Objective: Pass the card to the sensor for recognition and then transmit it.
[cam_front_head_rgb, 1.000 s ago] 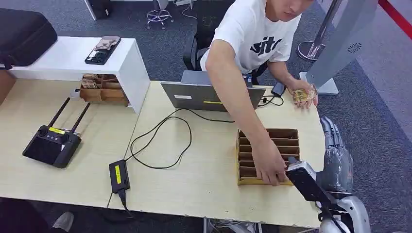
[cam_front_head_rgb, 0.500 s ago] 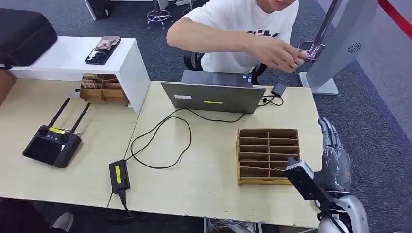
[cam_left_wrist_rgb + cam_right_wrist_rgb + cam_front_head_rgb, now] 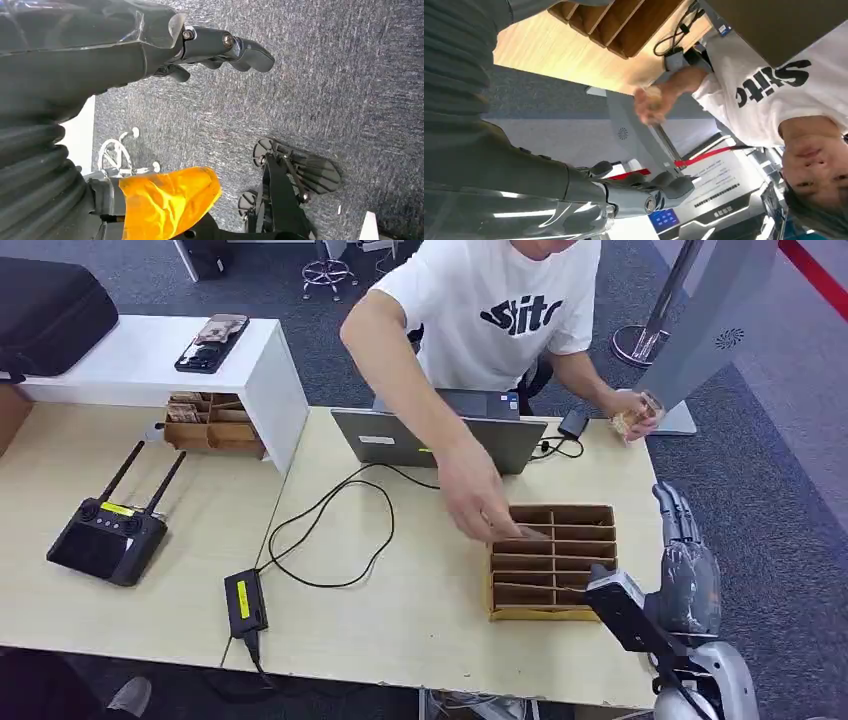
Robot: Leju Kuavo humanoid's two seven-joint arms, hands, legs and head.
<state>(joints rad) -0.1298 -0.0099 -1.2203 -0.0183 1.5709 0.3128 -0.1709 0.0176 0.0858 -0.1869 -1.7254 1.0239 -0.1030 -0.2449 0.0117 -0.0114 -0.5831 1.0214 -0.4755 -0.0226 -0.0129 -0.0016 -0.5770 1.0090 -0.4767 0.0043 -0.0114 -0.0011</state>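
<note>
Your right robot hand (image 3: 685, 565) hangs off the counter's (image 3: 420, 620) edge at about four o'clock, fingers stretched out and apart, holding nothing; your left robot hand (image 3: 220, 47) hangs over the carpet, fingers loosely apart and empty. The cards (image 3: 632, 420) appear to be the small tan stack in the person's hand at two o'clock, near the foot of the grey sensor stand (image 3: 700, 340); their other hand (image 3: 480, 505) reaches into the top row of the divided tray (image 3: 550, 612). Expect a card to be thin, light, stiff and slick, so pinch it by one short edge between thumb and finger. Whether any tray slot holds a card you cannot tell: the dividers and the reaching hand hide the slots, and the stack is blurred.
</note>
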